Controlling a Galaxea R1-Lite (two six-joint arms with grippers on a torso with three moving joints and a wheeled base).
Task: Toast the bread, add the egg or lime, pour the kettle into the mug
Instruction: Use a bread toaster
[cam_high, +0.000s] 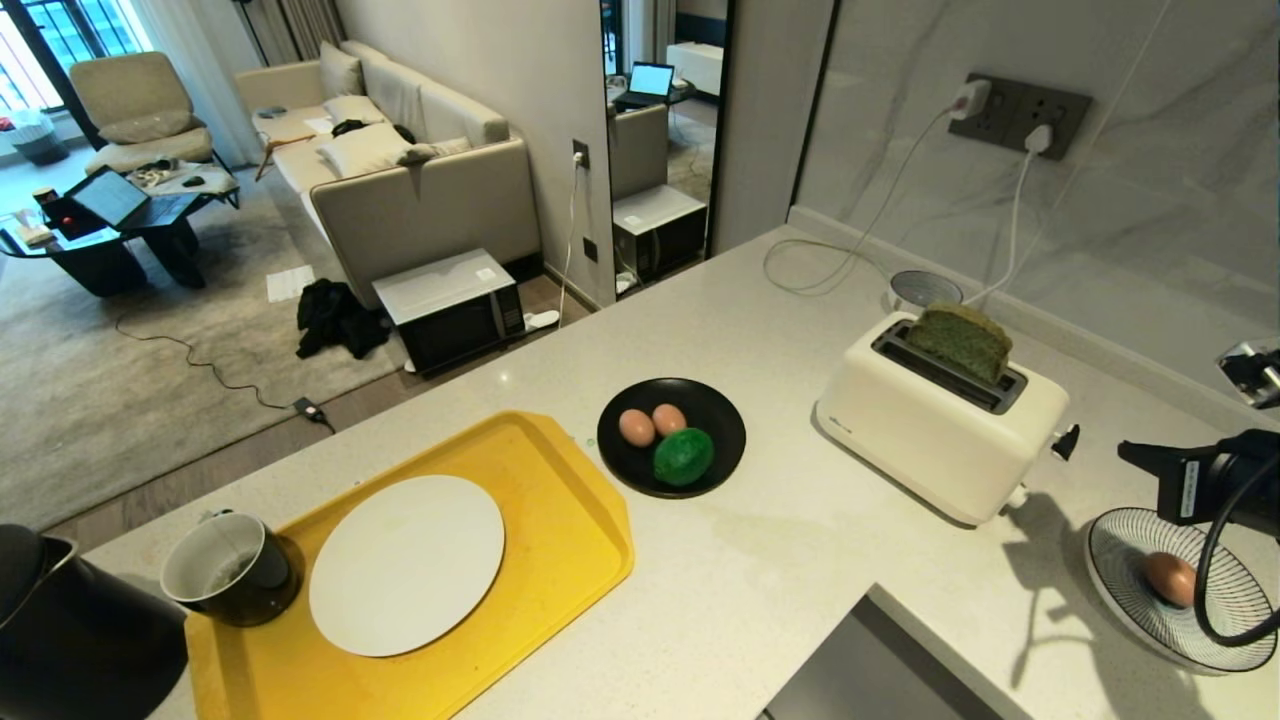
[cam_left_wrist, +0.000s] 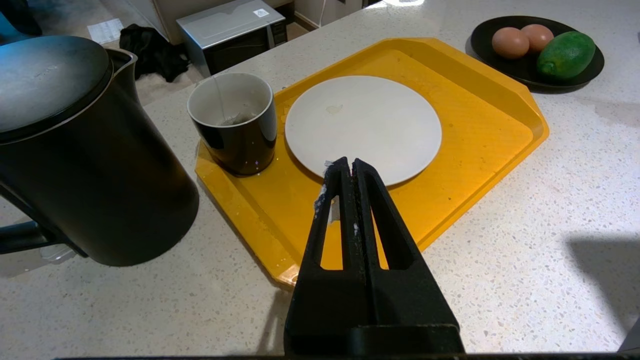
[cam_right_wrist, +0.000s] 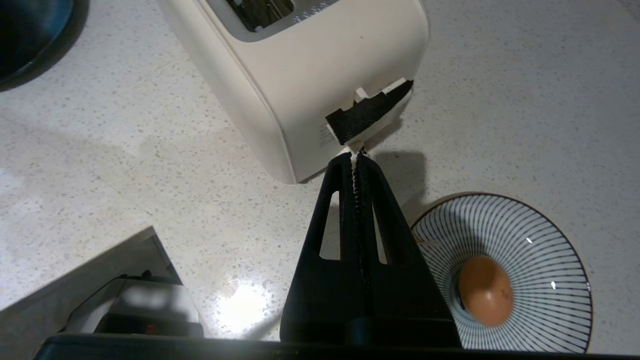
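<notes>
Right gripper (cam_right_wrist: 356, 156) is held closed and empty just beside the toaster (cam_right_wrist: 320, 75) lever (cam_right_wrist: 370, 116), with the bread (cam_high: 960, 342) seated upright in the slot

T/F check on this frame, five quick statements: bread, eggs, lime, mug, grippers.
1. The bread stands in the toaster slot. True.
2. The lime lies on the striped plate. False: it shares the black plate with two eggs; the striped plate holds one egg.
3. The mug stands on the yellow tray beside the white plate. True.
4. The right gripper holds an egg. False: it is shut and empty, tips near the toaster's lever.
5. The left gripper is open. False: it is shut, above the tray.
</notes>
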